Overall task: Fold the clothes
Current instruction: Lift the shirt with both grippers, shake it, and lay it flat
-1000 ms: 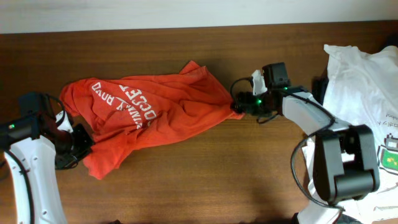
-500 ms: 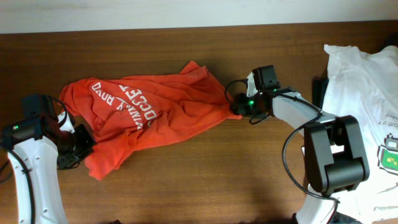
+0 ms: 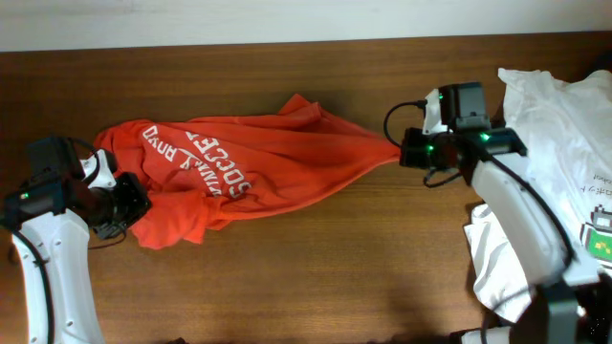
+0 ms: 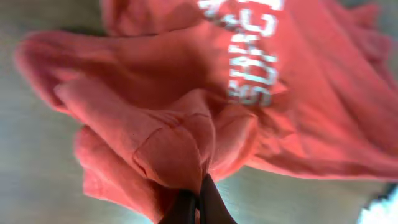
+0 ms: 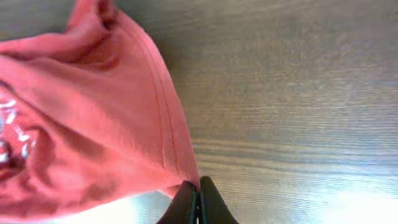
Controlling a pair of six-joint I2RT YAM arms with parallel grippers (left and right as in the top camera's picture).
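An orange-red T-shirt (image 3: 258, 162) with white lettering lies crumpled across the left and middle of the brown table, stretched to a point on its right. My right gripper (image 3: 400, 153) is shut on that right corner of the T-shirt (image 5: 112, 124), pinching the hem at its tips (image 5: 198, 190). My left gripper (image 3: 134, 205) is shut on a bunched fold at the left end of the T-shirt (image 4: 186, 118), the cloth gathered above its tips (image 4: 198, 190). White T-shirts (image 3: 559, 124) lie heaped at the right edge.
The white heap (image 3: 497, 258) reaches down beside the right arm, with a printed patch (image 3: 601, 234) at the far right. Bare brown table (image 3: 316, 277) runs along the front. A pale wall (image 3: 191, 19) borders the table's back edge.
The right gripper closed on the T-shirt's right corner and pulled it to the right, stretching the cloth out. The left gripper stayed shut on the left end, shifting only slightly.
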